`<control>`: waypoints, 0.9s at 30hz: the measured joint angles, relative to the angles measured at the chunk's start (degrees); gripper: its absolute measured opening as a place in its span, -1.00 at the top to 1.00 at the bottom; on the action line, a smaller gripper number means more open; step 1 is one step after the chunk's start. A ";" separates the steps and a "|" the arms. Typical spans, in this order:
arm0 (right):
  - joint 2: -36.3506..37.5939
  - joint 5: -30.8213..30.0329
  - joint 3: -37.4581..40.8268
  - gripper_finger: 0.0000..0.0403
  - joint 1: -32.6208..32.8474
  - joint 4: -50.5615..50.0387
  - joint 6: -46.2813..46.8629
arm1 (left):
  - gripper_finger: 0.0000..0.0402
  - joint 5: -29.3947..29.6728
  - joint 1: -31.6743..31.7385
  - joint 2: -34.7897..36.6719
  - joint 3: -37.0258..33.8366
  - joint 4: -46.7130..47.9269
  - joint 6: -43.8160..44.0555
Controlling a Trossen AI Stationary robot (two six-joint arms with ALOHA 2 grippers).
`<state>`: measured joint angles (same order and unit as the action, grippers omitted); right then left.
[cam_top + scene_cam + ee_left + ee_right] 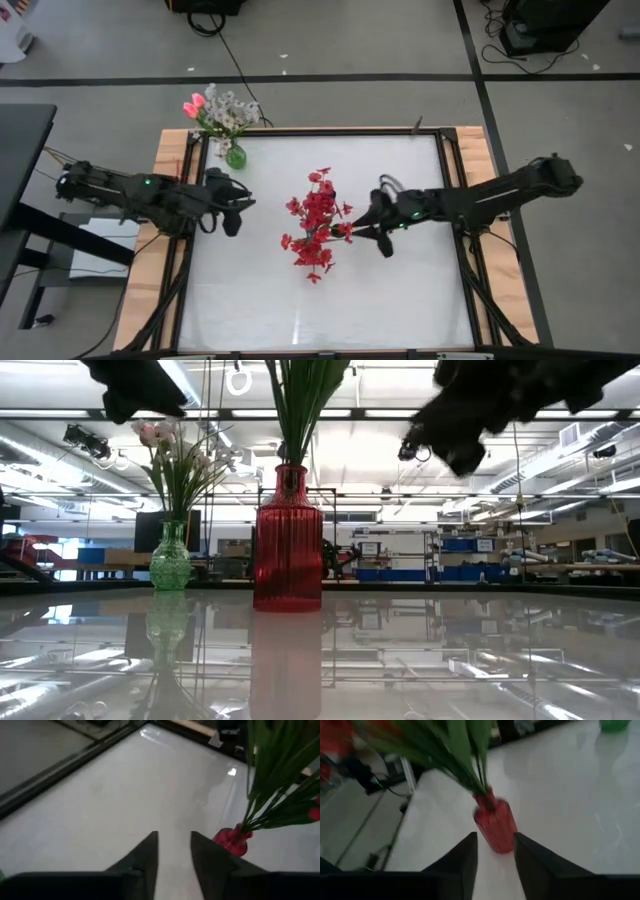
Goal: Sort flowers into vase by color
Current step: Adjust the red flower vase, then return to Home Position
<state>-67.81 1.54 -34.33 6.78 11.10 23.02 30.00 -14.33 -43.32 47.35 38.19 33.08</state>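
A ribbed red vase (288, 540) stands mid-table, holding red clustered blooms (318, 228) on green stems (465, 755). A small green vase (170, 557) near the far left corner holds pink tulip buds (193, 104) and white blossoms (230, 108). My right gripper (495, 857) hovers open just right of the red blooms, above the vase (494, 825), with nothing between its fingers. My left gripper (174, 855) is open and empty to the left of the red vase (231, 840), above the bare table.
The white tabletop (400, 300) has a dark frame (455, 190) and wooden side rails (165, 200). The near half of the table is bare around the red vase. Cables and equipment lie on the floor beyond the far edge.
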 joint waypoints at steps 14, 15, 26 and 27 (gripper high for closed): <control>24.52 -0.63 -0.32 0.95 -1.88 -3.60 -2.47 | 0.98 -10.64 0.07 4.74 0.00 -18.15 -27.61; 25.96 -0.65 -0.40 0.96 -1.94 -3.65 -2.57 | 0.99 -11.08 0.07 4.78 0.00 -18.51 -28.25; 40.03 -8.52 -2.62 0.96 -1.98 -18.41 -11.97 | 0.99 -13.11 2.46 17.07 -18.46 -31.41 -30.46; 41.18 -9.59 -2.62 0.96 -1.98 -20.94 -10.77 | 0.99 -13.51 2.60 18.88 -19.87 -31.61 -30.22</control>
<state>-26.63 -8.05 -36.95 4.80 -9.84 12.25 16.49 -11.73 -24.45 27.48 6.59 2.85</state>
